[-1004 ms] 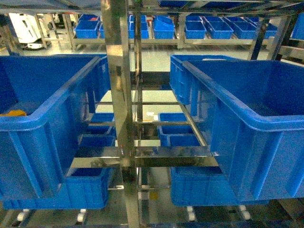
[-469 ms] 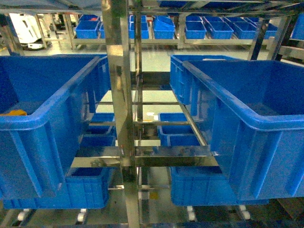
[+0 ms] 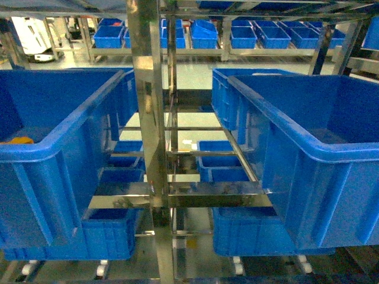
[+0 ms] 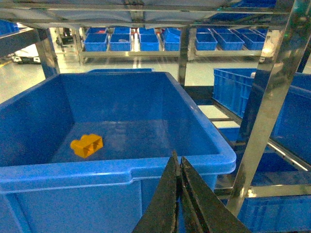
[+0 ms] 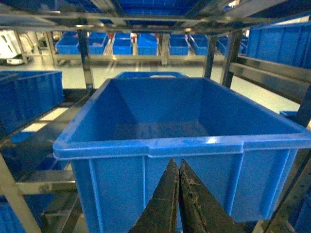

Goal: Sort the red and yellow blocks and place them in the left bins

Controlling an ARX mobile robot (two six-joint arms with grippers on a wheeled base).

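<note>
One yellow block (image 4: pixel 87 145) (studded) — inside left bin (image 4: pixel 121 167).

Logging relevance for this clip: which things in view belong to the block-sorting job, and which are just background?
Job:
- yellow block, lying in the left bin
- left gripper, fingers shut, empty
- right gripper, fingers shut, empty

Background:
- right bin, nothing seen inside
- steel rack post
- far shelf crates
</note>
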